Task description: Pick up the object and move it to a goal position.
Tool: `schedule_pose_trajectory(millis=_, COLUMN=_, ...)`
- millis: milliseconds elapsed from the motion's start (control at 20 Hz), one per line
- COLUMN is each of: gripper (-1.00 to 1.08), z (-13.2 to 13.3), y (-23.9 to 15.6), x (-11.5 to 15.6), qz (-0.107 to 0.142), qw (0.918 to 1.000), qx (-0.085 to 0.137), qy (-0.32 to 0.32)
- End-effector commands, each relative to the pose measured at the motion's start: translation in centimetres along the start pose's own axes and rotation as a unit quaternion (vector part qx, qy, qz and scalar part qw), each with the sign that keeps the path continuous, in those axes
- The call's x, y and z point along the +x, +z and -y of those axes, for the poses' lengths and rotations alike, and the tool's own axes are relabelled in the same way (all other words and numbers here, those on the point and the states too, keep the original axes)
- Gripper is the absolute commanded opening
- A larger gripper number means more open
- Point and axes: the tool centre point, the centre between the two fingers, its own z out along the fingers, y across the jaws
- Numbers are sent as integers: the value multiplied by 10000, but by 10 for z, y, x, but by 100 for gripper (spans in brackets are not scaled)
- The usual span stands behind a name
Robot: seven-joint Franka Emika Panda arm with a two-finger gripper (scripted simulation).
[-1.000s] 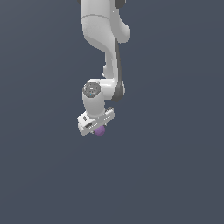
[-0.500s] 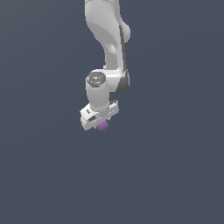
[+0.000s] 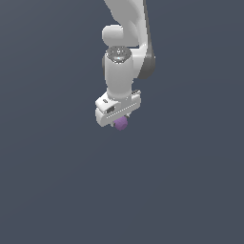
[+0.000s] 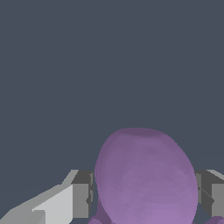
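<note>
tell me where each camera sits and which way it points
Exterior view: sits off the arm, exact position unknown, facing the white arm against a plain dark background; the end effector hangs at the arm's low end with the purple object in it.
Wrist view: sits on the wrist, looking along the fingers; only the finger ends show, with the object between them.
Shared: the object, the end effector and the dark background.
</note>
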Motion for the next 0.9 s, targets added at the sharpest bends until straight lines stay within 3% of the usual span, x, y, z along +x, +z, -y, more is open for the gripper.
schedule_pose_trajectory(millis=0, gripper=-100, z=14, y=-28, x=4, qz=1, qw=10000, qx=-2, qy=-2)
schedule_pose_trajectory(millis=450, gripper=-100, z=60, y=-120, x=19, qz=-1, qw=10000, qx=2, qy=-6)
schedule_pose_trajectory(millis=850, gripper=-100, z=85, y=-175, x=29, qz=-3, qw=10000, qx=4, qy=-5)
